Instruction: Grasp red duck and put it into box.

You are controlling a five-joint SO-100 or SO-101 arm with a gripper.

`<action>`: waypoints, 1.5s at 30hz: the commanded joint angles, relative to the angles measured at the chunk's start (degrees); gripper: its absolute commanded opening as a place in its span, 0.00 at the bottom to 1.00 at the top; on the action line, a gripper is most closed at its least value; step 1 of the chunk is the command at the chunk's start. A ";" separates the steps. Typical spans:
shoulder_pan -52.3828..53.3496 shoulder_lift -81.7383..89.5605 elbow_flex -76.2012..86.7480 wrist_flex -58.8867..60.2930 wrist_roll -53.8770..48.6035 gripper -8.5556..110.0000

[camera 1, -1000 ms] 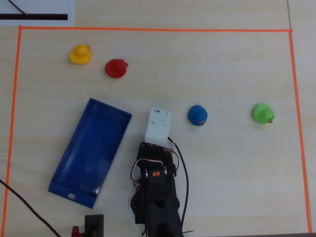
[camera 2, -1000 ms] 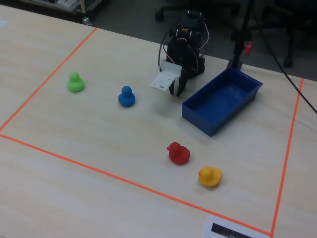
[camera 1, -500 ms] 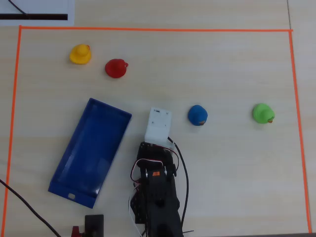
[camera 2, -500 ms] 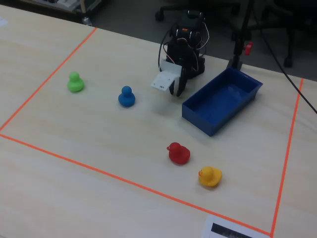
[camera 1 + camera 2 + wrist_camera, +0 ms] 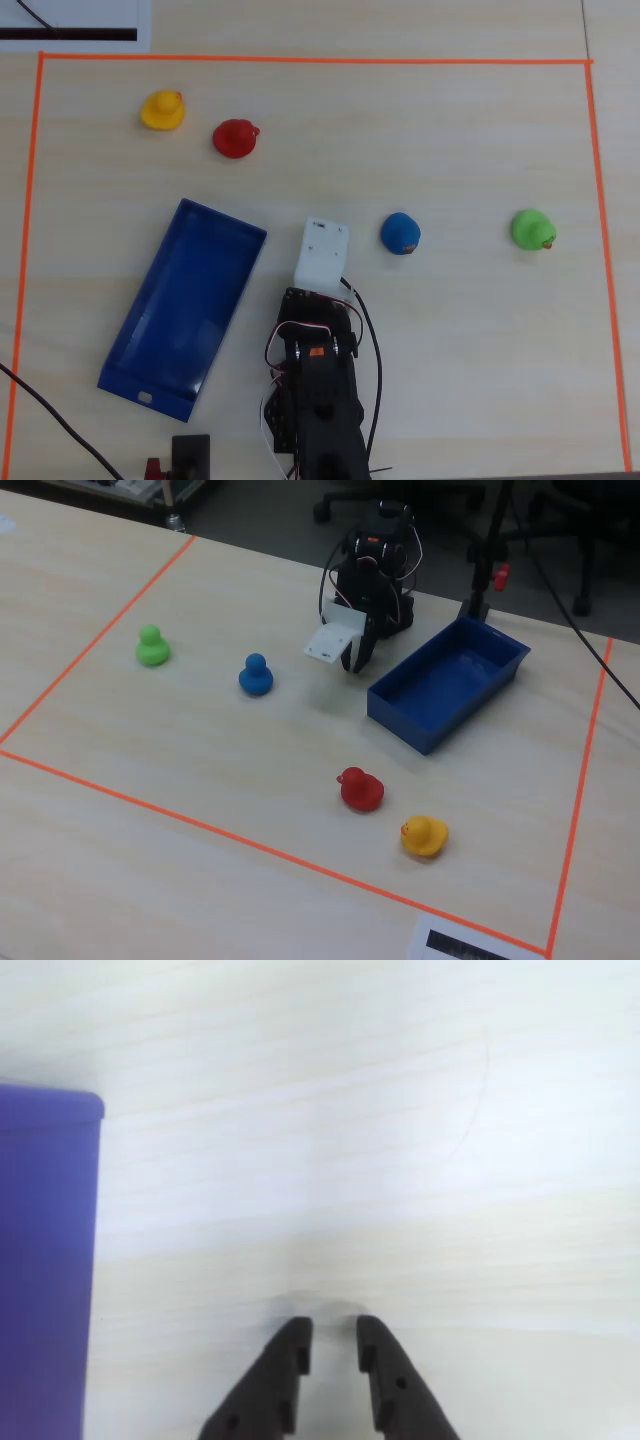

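Observation:
The red duck (image 5: 235,138) stands on the pale table at the far left in the overhead view, just right of a yellow duck. In the fixed view it (image 5: 360,789) stands in front of the box. The box (image 5: 222,216) is a dark blue tray, empty, lying left of the arm; its corner shows at the left of the wrist view (image 5: 45,1260). My gripper (image 5: 334,1332) hangs above bare table right of the box, its jaws a narrow gap apart and empty. In the fixed view it (image 5: 355,663) points down, well away from the red duck.
A yellow duck (image 5: 162,110) stands beside the red one. A blue duck (image 5: 400,233) stands just right of the wrist and a green duck (image 5: 532,229) farther right. Orange tape (image 5: 300,60) frames the work area. Cables trail at the arm's base.

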 commanded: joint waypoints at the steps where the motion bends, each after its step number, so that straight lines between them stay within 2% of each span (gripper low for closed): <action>1: 1.32 -4.48 -0.79 -3.08 -1.85 0.09; 6: 3.25 -22.50 -14.41 -14.50 -1.85 0.17; 12: 1.49 -45.26 -40.78 -13.45 0.97 0.34; 24: 0.35 -84.02 -66.62 -23.91 3.34 0.46; 33: -2.20 -103.71 -86.40 -24.79 4.04 0.46; 45: -7.47 -115.40 -92.55 -30.94 6.94 0.45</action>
